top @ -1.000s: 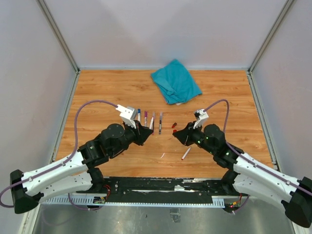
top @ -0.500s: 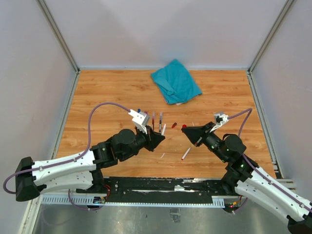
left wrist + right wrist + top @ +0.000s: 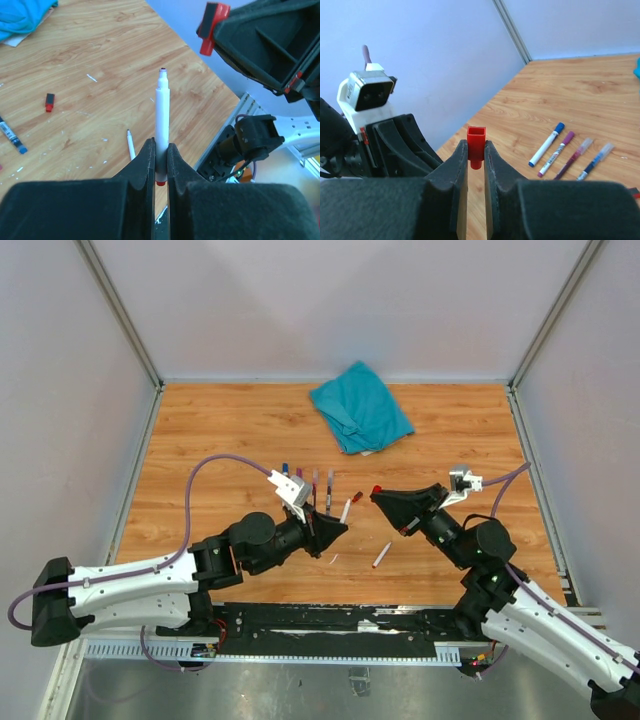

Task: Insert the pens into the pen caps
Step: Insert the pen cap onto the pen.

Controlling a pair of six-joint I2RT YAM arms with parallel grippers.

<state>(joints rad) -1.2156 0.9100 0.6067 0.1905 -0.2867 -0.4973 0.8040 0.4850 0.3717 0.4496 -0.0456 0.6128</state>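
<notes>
Over the table, the left gripper is pinching a white pen low on its barrel, jaws closed tight on it with the tip pointing away. The right gripper is clamping a red cap (open mouth facing outward) near that tip, not touching it. Four more pens are lying in a row on the table, a stray pen is lying nearer the arms, and a loose cap is sitting apart; the barrels' print is showing too small to read.
</notes>
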